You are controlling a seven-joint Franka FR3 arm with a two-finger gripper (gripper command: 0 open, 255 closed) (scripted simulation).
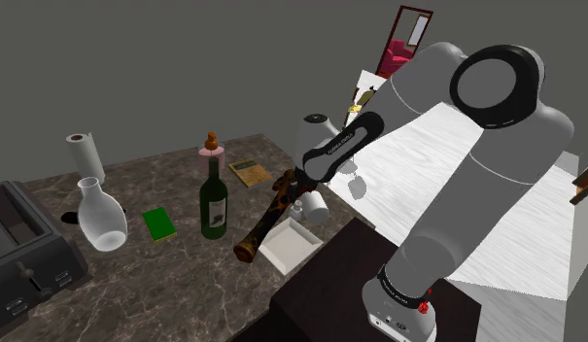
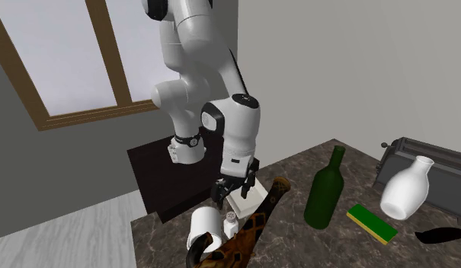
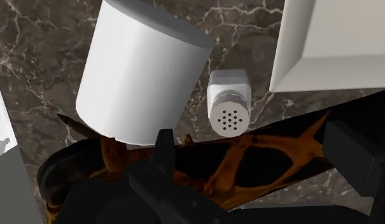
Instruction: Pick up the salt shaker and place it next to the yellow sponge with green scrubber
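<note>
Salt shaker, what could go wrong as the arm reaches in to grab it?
The salt shaker sits close between a white cup and a white tray, so the open jaws may bump the cup on the way down. The orange-and-black patterned piece lying beside it, beneath the jaws, could get struck or rolled into the shaker. On the carry toward the sponge, the arm might tip the green bottle standing in between.

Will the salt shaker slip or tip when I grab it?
Salt shaker looks small and rigid, so probably light. Smooth sides may slip under a loose grip. Standing narrow between white cup and tray, a nudge could tip it.
</note>
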